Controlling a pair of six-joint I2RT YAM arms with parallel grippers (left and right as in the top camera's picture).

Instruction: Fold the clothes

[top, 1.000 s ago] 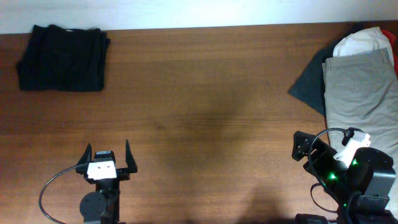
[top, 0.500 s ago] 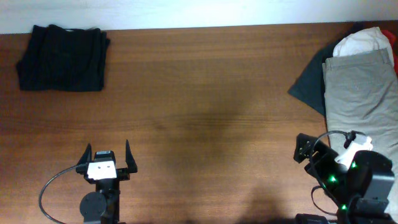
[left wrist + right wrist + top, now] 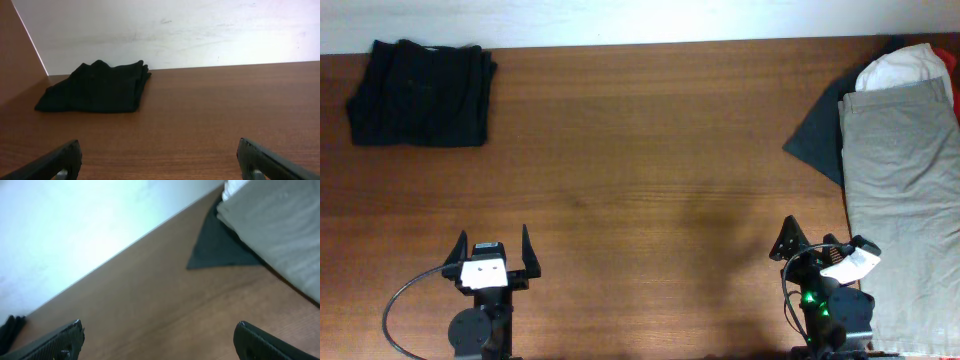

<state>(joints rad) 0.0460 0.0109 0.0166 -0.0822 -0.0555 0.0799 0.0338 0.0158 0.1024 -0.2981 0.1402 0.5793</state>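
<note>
Brown wooden table [image 3: 650, 130], backed by a pale wall [image 3: 620, 20] along the far edge. Far-left corner: black shorts [image 3: 420, 92], folded into a compact rectangle, lying flat just short of the wall, well apart from both arms. Near-left edge: left gripper [image 3: 494, 238], pointed toward the wall, fingers [image 3: 62, 161] spread wide with only wood between them, grasping nothing. Near-right edge: right gripper [image 3: 157, 327], angled toward the far left, fingers likewise parted and empty, just beside the near part of the beige shorts [image 3: 905, 180]; contact with them not discernible. Right edge: beige shorts spread flat and unfolded, running from far to near. Beneath their far-left side: grey piece [image 3: 815, 140], one dark corner jutting out onto the wood. Beyond the waistband, at the far-right corner: white piece [image 3: 900, 68], bunched.
</note>
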